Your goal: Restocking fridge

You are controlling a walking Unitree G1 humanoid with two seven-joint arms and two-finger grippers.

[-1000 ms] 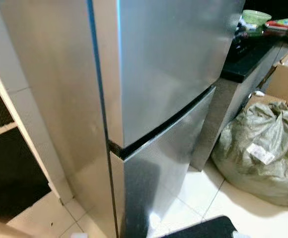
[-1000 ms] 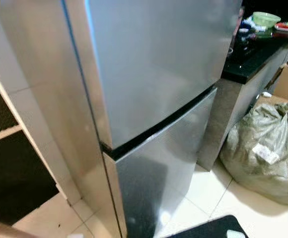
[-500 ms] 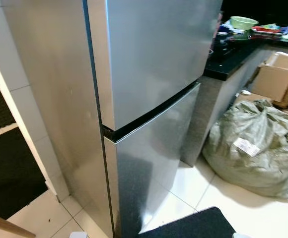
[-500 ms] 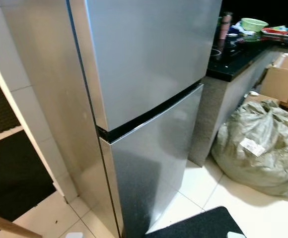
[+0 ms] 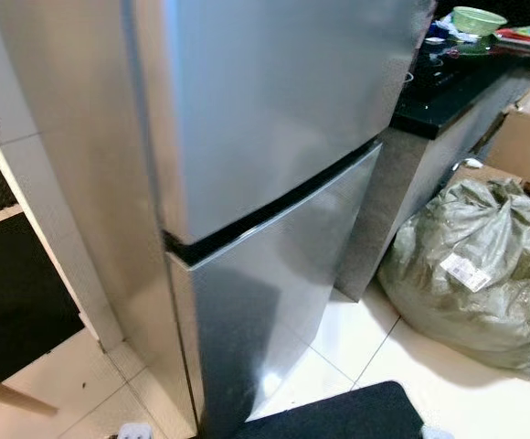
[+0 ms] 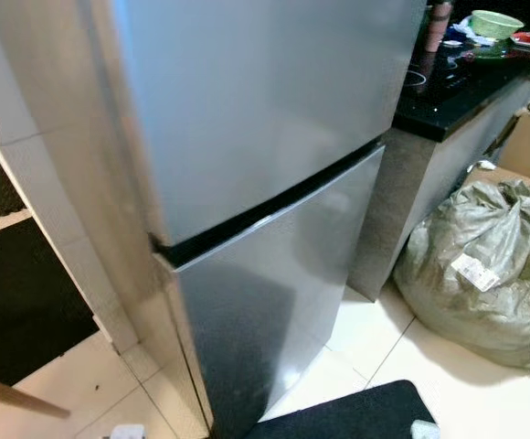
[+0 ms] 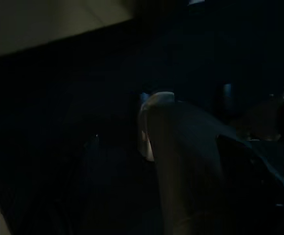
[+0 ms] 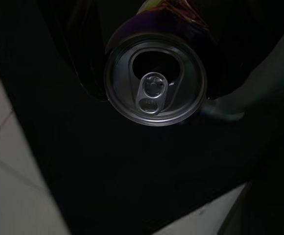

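**Right tool carrying a can toward a closed fridge**

Right tool (image 8: 154, 63) is gripping a drink can (image 8: 155, 81) by its sides, low over the dark mat (image 5: 338, 419). Ahead, the fridge (image 5: 274, 137) is standing shut, so the idle left tool, its opening indiscernible, is likelier to open the door.

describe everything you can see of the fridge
The fridge is a tall two-door unit with a brushed silver metal look. A dark gap runs between the upper door and the lower door. Both doors are shut, and no handle can be made out. It stands upright on the pale tiled floor, beside a white tiled wall on one side and a black-topped counter on the other. A dark mat lies at its foot.
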